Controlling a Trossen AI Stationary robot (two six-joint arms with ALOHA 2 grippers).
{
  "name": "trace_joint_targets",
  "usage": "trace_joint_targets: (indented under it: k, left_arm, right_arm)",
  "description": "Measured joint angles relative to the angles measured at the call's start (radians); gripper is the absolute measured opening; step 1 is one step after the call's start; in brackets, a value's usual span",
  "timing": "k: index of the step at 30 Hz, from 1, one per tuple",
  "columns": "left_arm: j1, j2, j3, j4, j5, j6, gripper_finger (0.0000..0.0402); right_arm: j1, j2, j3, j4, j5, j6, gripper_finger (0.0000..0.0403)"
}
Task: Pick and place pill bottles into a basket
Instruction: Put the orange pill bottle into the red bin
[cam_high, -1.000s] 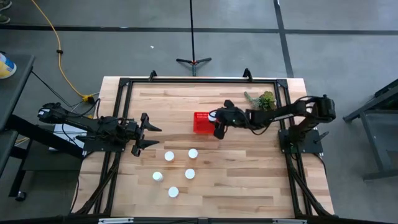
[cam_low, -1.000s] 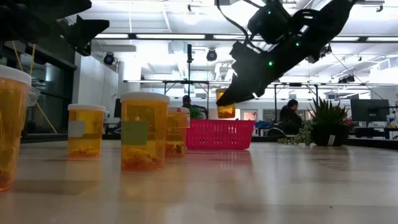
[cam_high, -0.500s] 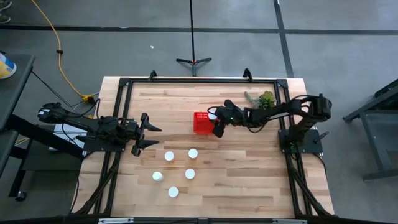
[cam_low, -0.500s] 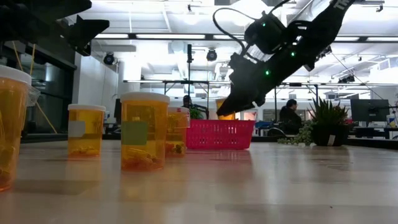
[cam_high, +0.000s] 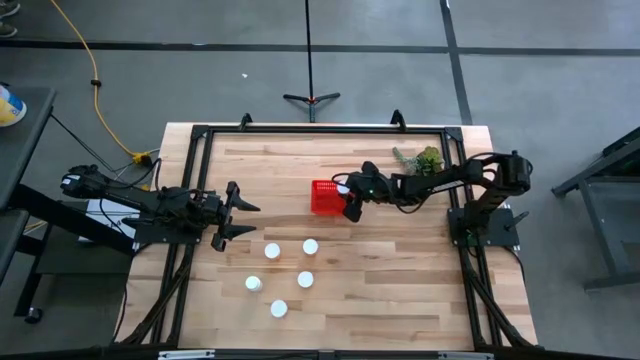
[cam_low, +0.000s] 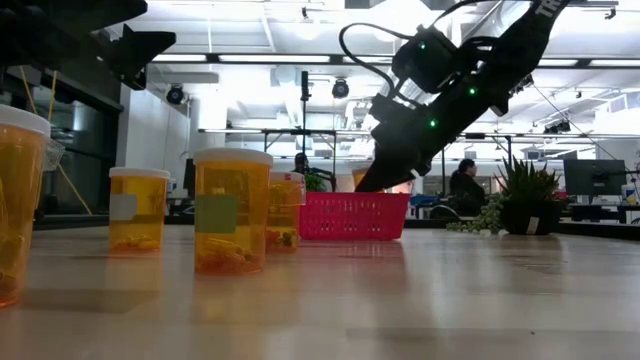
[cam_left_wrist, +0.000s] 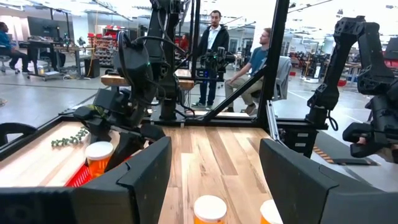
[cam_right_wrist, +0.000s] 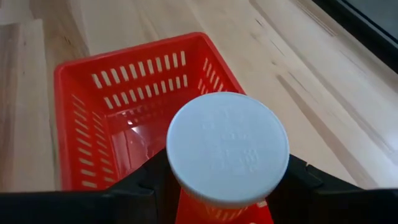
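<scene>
Right gripper (cam_high: 349, 196) clamps a bottle (cam_right_wrist: 227, 147) upright over the basket (cam_high: 322, 198) side nearest that arm; basket interior lies straight below. Left gripper (cam_high: 240, 216) spread, idle at bench left.

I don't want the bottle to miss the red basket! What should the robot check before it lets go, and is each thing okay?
1. Bottle held: the right pincer is shut on the pill bottle. Ok.
2. Bottle over the basket: the right wrist view shows it inside the rim, toward the right arm's side. Ok.
3. Low enough: in the low view the bottle sits just at the rim of the basket. Ok.
4. Room inside: the basket floor looks bare. Ok.
5. Left pincer out of the way: open, waiting at the table's left side. Ok.
6. Other bottles clear: five stand apart from the basket. Ok.
</scene>
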Motion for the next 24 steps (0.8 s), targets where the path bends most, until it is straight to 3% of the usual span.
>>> trace_joint_targets:
  k: [24]
  left_arm:
    - [0.000,0.000,0.000,0.000,0.000,0.000,0.0277]
  right_arm:
    - [0.000,0.039,0.000,0.058,0.077,0.142,0.0179]
